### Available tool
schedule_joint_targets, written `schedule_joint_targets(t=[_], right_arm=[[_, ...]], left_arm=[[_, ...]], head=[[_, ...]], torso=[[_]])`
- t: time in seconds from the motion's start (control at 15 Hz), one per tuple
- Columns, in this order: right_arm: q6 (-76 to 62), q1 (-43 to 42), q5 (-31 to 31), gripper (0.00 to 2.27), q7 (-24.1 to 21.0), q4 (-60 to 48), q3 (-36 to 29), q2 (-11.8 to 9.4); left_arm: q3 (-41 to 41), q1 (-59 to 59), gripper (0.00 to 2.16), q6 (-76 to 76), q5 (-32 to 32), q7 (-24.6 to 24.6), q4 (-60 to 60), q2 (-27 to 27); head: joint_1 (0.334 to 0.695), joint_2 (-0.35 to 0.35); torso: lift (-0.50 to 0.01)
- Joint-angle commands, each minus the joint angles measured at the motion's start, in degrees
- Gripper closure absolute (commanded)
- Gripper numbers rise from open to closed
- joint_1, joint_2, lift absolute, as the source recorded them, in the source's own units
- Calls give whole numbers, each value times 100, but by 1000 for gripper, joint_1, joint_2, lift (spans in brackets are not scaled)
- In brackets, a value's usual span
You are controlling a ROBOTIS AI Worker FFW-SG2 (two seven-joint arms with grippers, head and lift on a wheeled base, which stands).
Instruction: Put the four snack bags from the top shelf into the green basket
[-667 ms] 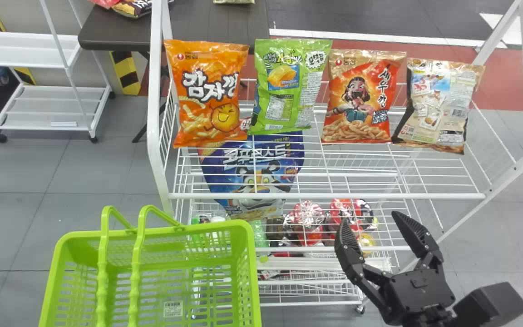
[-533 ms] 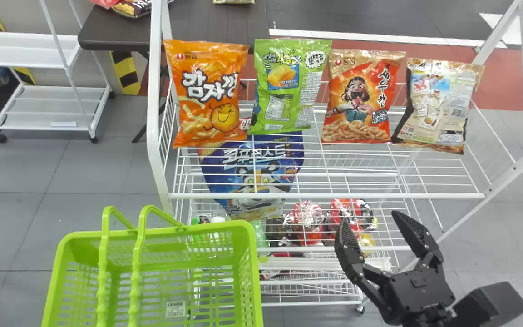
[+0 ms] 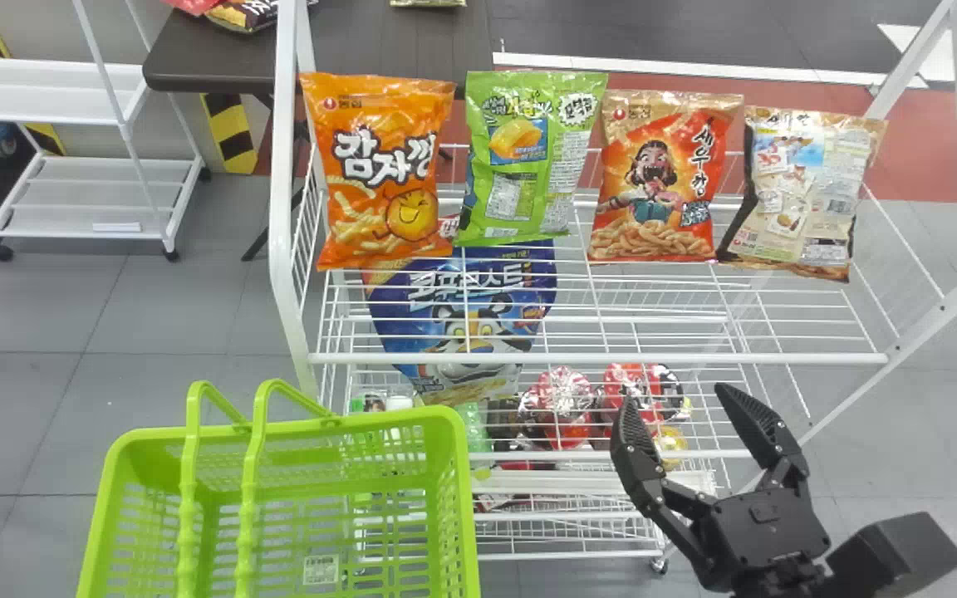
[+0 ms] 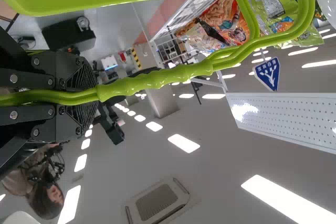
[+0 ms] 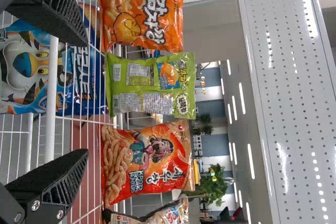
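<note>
Before the front rail (image 3: pixel 528 358), right end effector (image 3: pixel 676 395) spread wide; left one (image 4: pixel 90 94) pinching basket handles (image 4: pixel 157 78).

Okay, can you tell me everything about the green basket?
The green basket looks like bright plastic. Its walls have lots of little slots, and a white label shows inside. Its two handles, with bumpy grips, are raised side by side and held by the left gripper. It is upright, open top up, in front of the white wire rack.

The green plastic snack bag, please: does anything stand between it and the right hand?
Yes: in the head view, the top shelf's white metal front rail runs between the right hand and the green bag.
</note>
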Motion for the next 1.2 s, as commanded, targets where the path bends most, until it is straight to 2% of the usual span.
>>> schedule_joint_targets(t=[0.0, 0.33, 0.6, 0.8, 1.13], right_arm=[[4, -50, -27, 87, 0, 15, 0, 5], [655, -868, -71, 87, 9, 235, 220, 5], [1762, -1913, -36, 83, 0, 525, 729, 5], [2026, -2942, -142, 63, -17, 1325, 1107, 5], [1780, -4251, -370, 60, -79, 2696, 1362, 5]], left_arm=[[0, 0, 2148, 1, 0, -57, 4, -8], [-26, 0, 2148, -16, 0, -57, -5, 1], [-35, 0, 2148, -16, 0, -57, -5, -8], [-70, 0, 2148, -16, 0, -57, -5, 1], [-193, -176, 2148, -16, -9, -57, 118, 80]], head=[[695, -82], [695, -73], [695, -2], [695, 88], [695, 144]], torso=[[0], [0], [0], [0], [0]])
